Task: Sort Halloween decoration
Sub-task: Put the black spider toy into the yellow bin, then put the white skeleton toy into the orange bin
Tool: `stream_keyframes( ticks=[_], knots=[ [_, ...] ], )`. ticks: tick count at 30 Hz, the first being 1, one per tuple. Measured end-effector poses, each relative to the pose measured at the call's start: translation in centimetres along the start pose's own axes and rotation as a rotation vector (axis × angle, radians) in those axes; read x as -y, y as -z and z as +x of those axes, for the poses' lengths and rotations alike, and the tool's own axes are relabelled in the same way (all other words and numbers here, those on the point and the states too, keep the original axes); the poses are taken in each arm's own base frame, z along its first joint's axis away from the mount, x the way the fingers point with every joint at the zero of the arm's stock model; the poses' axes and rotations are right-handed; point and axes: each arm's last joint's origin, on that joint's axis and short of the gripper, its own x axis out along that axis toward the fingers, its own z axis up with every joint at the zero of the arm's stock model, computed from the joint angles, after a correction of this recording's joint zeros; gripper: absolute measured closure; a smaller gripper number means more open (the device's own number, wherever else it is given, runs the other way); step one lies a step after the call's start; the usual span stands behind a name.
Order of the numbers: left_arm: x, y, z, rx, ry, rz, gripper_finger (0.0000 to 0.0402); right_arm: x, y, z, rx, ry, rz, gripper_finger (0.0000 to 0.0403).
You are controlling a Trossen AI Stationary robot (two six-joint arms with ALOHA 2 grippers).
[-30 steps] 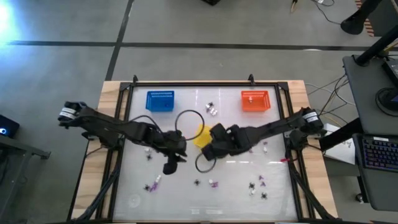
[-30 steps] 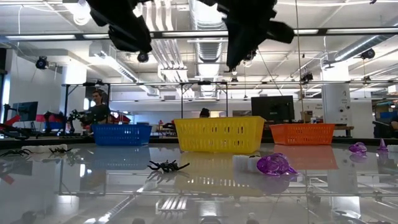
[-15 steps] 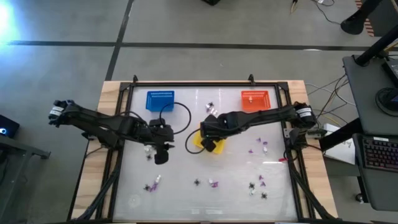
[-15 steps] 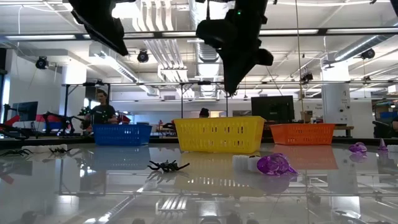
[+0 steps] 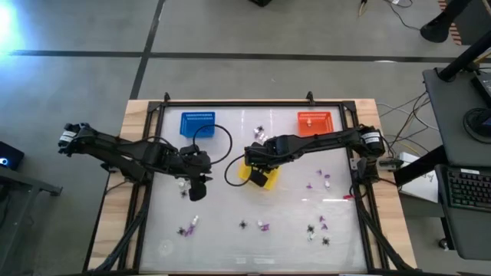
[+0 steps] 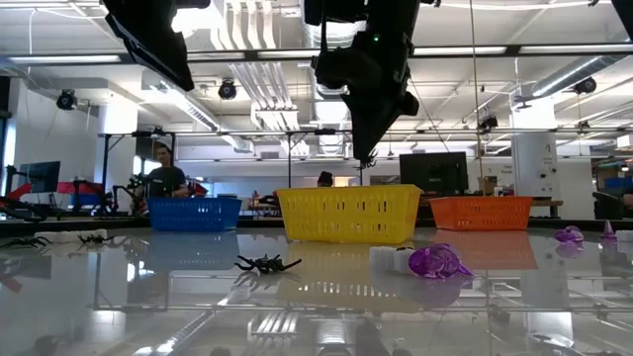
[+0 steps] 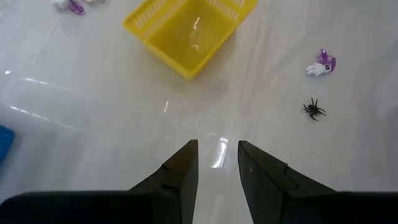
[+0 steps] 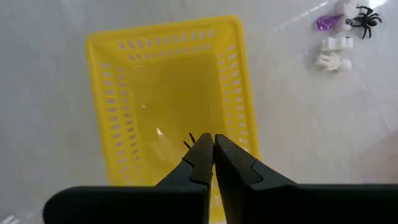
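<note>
My right gripper (image 8: 213, 140) hangs shut above the yellow basket (image 8: 168, 99), which stands on the glass table near its middle (image 5: 245, 172). Thin black legs of a spider (image 8: 189, 140) stick out beside its fingertips. My left gripper (image 7: 217, 149) hovers open over bare glass left of the yellow basket (image 5: 196, 192), with nothing between its fingers. Several black, purple and white decoration pieces lie scattered on the table, among them a black spider (image 7: 314, 109) and a purple-and-white piece (image 7: 322, 64). My right gripper pinches a small black spider between its two fingertips; only a few legs (image 8: 189, 140) show beside the left finger. The fingers point steeply down from above. The spider is lifted clear, over the inside of the yellow basket.
A blue basket (image 5: 197, 124) stands at the far left and an orange basket (image 5: 315, 123) at the far right. Loose pieces lie near the far edge (image 5: 261, 135), by the left gripper (image 5: 184, 184), along the near side (image 5: 243, 225) and at the right (image 5: 318, 182). Cables loop off both wrists.
My right gripper, staying shut, has gone from the table's middle toward the far edge and sunk a little, rolling about its own line, and now hangs over the yellow basket. My left gripper has drawn back toward the table's left and far side and risen slightly, still open.
</note>
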Motion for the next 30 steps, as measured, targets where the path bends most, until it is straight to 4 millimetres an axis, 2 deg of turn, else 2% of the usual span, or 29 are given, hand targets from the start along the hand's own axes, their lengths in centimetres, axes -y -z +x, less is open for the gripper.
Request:
stream_keyframes(
  ticks=[10, 19, 24, 30],
  knots=[
    [-0.1, 0.0, -0.3, 0.009, 0.003, -0.022, 0.0306, -0.2, 0.1, -0.2, -0.059, -0.110, -0.017, 0.0391],
    [-0.5, 0.3, -1.4, 0.015, 0.007, -0.020, 0.0306, -0.1, 0.1, -0.3, -0.040, -0.094, -0.040, 0.0339],
    [-1.4, 1.7, -2.2, -0.096, -0.052, -0.045, 0.0306, -0.2, -0.8, -1.7, 0.001, -0.117, -0.034, 0.0321],
    [-1.9, 2.5, -2.7, -0.155, -0.088, -0.084, 0.0306, -0.7, -2.5, -4.7, 0.104, -0.171, -0.031, 0.0312]
  ],
)
